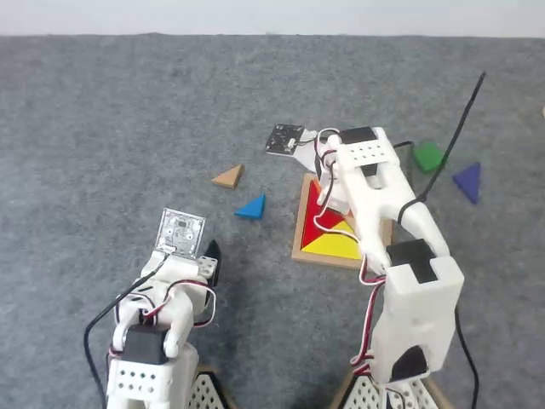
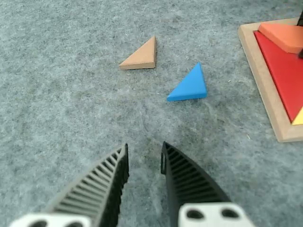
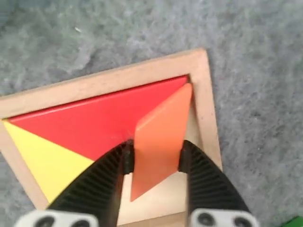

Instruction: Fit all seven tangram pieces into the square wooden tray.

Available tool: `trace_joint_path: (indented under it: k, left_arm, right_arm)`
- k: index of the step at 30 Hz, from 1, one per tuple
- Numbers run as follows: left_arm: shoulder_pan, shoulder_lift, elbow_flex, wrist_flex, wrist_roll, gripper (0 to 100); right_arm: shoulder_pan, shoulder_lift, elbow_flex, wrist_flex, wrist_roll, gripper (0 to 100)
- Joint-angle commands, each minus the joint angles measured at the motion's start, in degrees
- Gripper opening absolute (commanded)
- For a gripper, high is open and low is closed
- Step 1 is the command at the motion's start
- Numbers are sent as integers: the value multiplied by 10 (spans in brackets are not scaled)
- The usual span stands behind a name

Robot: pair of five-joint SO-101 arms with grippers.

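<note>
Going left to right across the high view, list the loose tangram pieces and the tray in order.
tan triangle → blue triangle → wooden tray → green piece → purple triangle

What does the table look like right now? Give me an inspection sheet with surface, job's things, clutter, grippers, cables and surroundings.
Surface: grey felt mat, no stains seen.
Job's things: tray with a red piece and a yellow piece lying in it; orange piece tilted over the tray; tan triangle, blue triangle, green piece and purple triangle loose on the mat.
Clutter: nothing seen.
Grippers: left gripper open, holding nothing, over bare mat short of the blue triangle; right gripper opening around the orange piece.
Cables: wires looped along the arms; black cable crossing the mat near the green piece.
Surroundings: pale strip beyond the mat's far edge.
</note>
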Motion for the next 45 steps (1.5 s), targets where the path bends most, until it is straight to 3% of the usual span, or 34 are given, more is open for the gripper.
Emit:
trace_joint_path:
  k: [1,7,16,24,31,38,45]
  left_arm:
    - [4,-8,-7,2,4,108]
    - [4,-8,-7,2,4,108]
    - [4,-8,-7,2,4,108]
    - [4,-8,-7,2,4,108]
    - [4,-8,-7,2,4,108]
    - [4,-8,-7,2,4,108]
    - [4,-8,-7,2,4,108]
  right_arm:
    - [11,-7,-20,4,9,226]
    - [12,-7,-27,4,4,233]
    - [17,-102,-65,17,-125,186]
    - [18,-276,142,-92,-244,199]
    - [109,-356,311,-201,-365,198]
    - [229,-359,345,-220,-411,195]
    - [215,-360,407,-258,-419,196]
